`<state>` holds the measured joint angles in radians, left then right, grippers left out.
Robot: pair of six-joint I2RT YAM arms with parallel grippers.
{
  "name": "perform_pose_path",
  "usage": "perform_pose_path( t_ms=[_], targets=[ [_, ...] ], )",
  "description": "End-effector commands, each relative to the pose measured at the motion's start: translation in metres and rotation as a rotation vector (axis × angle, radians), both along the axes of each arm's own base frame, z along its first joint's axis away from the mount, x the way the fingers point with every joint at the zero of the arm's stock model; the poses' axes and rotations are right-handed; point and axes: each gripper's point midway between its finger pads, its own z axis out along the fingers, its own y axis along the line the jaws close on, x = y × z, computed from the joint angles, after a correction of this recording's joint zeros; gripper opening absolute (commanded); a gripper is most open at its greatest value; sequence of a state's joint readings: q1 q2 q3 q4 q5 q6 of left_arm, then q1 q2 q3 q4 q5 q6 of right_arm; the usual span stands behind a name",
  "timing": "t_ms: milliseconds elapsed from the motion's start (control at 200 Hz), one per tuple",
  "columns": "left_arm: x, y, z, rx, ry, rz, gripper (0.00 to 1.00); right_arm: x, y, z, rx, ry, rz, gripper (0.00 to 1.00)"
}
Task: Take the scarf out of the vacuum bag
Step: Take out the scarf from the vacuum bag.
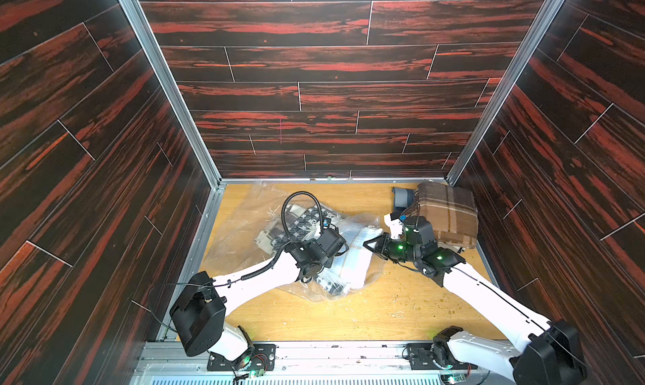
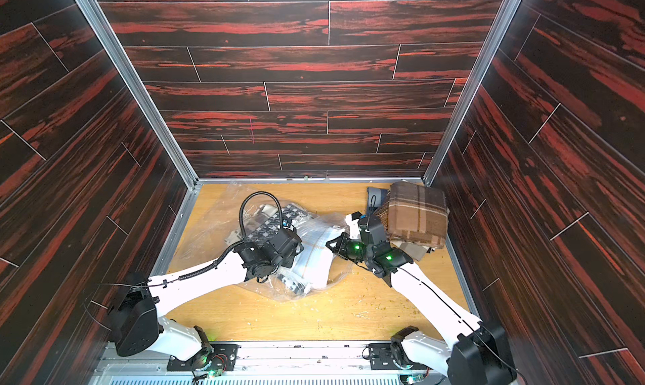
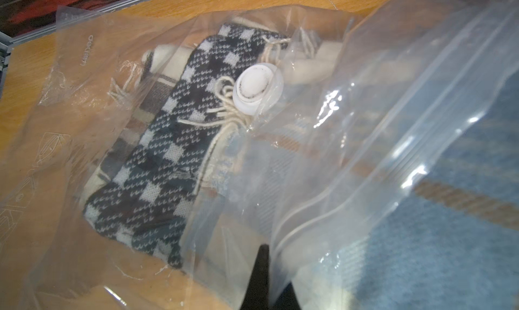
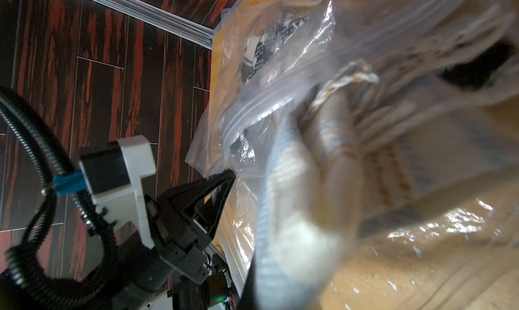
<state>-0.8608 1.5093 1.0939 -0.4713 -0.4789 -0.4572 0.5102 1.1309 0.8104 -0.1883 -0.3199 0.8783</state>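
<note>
The clear vacuum bag (image 1: 241,222) (image 2: 209,222) lies crumpled on the wooden table, its white valve (image 3: 257,88) on the upper face. A pale blue-and-white scarf (image 1: 356,261) (image 2: 314,261) (image 3: 449,238) sticks out of the bag's mouth. My left gripper (image 1: 343,249) (image 3: 265,255) is shut on the bag's zip edge (image 3: 351,199); its fingertip (image 4: 229,175) pinches that plastic in the right wrist view. My right gripper (image 1: 368,243) (image 2: 330,243) (image 4: 261,269) is shut on the pale scarf (image 4: 295,224), which drapes over its fingers. A black-and-white checked scarf (image 3: 168,154) lies deeper inside.
A folded brown plaid cloth (image 1: 446,212) (image 2: 417,212) is stacked at the back right corner, with a grey item (image 1: 401,196) to its left. Dark wood-patterned walls close in the table on three sides. Crumbs dot the table's front half (image 1: 401,303).
</note>
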Motion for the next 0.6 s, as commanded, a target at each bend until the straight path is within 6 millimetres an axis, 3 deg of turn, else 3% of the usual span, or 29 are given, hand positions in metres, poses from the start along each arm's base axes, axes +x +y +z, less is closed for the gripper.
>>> perform_pose_path(
  t_ms=[0,256,596],
  targets=[
    [0.004,0.013,0.005,0.012,-0.023,0.038,0.00,-0.010,-0.011,0.010,-0.025,-0.024,0.000,0.00],
    [0.011,0.019,0.006,0.020,-0.029,0.064,0.00,-0.021,-0.056,0.000,-0.214,-0.051,-0.079,0.00],
    [0.019,0.033,0.005,0.036,-0.032,0.103,0.00,-0.028,-0.115,0.005,-0.450,-0.052,-0.149,0.00]
  ],
)
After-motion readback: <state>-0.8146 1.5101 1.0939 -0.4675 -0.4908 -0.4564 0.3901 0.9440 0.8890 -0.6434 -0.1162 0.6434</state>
